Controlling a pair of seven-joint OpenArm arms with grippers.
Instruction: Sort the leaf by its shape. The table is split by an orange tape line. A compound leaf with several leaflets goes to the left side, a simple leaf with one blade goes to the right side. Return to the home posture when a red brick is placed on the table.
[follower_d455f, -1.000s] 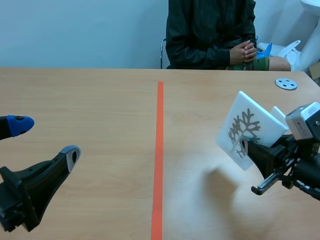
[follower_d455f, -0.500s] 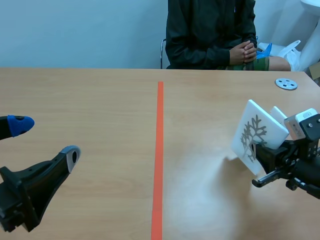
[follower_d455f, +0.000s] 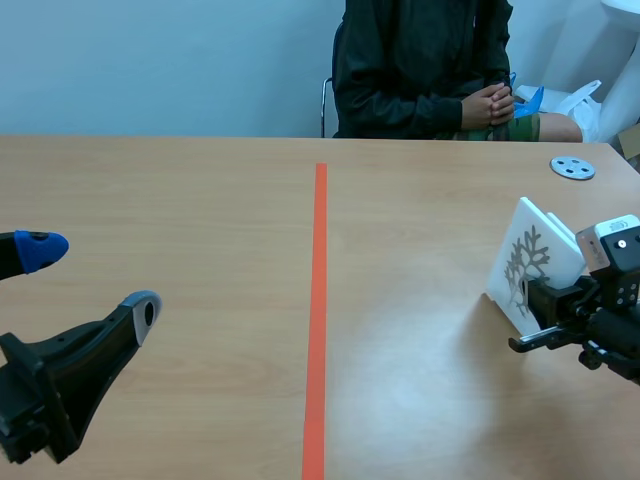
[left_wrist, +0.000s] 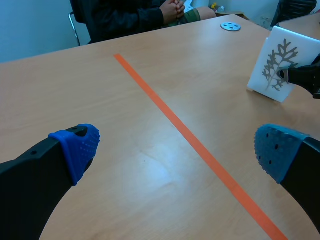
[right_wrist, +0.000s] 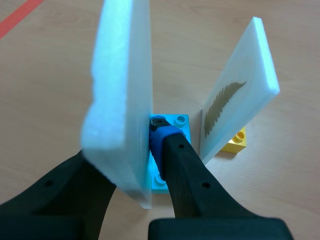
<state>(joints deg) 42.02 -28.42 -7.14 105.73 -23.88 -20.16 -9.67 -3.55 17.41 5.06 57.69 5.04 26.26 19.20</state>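
Observation:
A white card (follower_d455f: 527, 262) printed with a deeply lobed, branching leaf stands tilted at the far right of the table, right of the orange tape line (follower_d455f: 319, 300). My right gripper (follower_d455f: 535, 298) is shut on it. In the right wrist view the card (right_wrist: 125, 95) is pinched edge-on between the fingers, with a light blue brick (right_wrist: 177, 122) under it. A second white card (right_wrist: 235, 95) with a feather-shaped leaf stands just beyond on a yellow brick (right_wrist: 237, 142). My left gripper (follower_d455f: 92, 280) hangs open at the near left, holding nothing. The left wrist view shows the lobed-leaf card (left_wrist: 277, 65) far ahead of its gripper (left_wrist: 175, 150).
A person (follower_d455f: 420, 70) sits across the table with hands clasped. A small grey disc (follower_d455f: 572, 167) lies at the far right, also seen as the disc (left_wrist: 230, 26) in the left wrist view. Bare wood lies on both sides of the tape line.
My right gripper has carried the lobed-leaf card to the right and down, from above the table to its right edge area beside the second card. The left arm has not moved.

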